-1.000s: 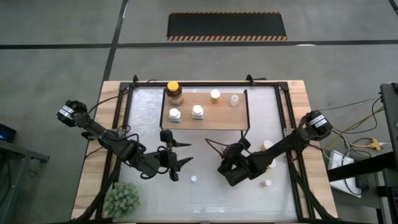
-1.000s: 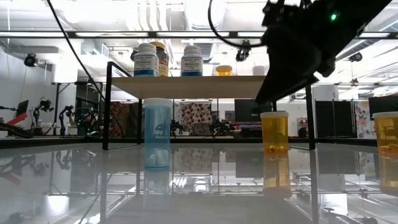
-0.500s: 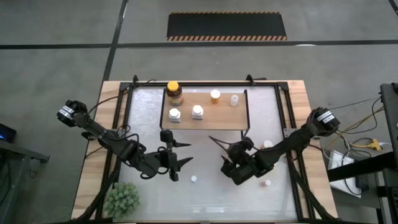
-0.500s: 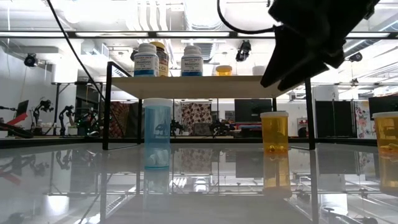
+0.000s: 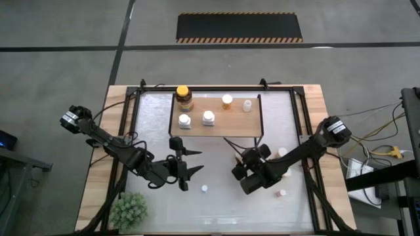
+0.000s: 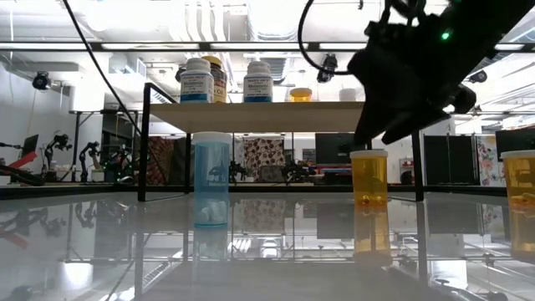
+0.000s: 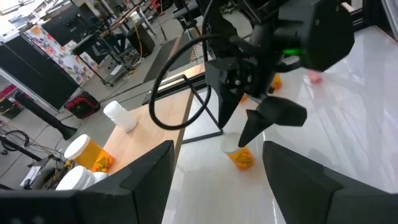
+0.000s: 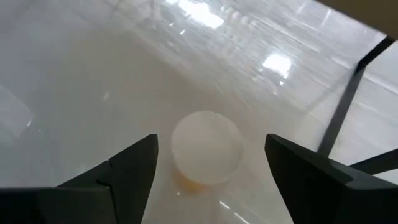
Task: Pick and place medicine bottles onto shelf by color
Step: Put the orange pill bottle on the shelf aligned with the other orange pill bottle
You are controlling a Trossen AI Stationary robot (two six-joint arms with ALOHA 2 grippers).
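Right gripper [image 8: 208, 171] shifted over orange bottle [image 8: 207, 147], pale round cap.

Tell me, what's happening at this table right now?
Two robot arms are sorting medicine bottles onto a small wooden shelf. The right gripper hangs open directly above an orange bottle with a pale cap standing on the glossy table by the shelf's leg, not yet gripping it. The left gripper waits open and empty. Five bottles already stand on the shelf.
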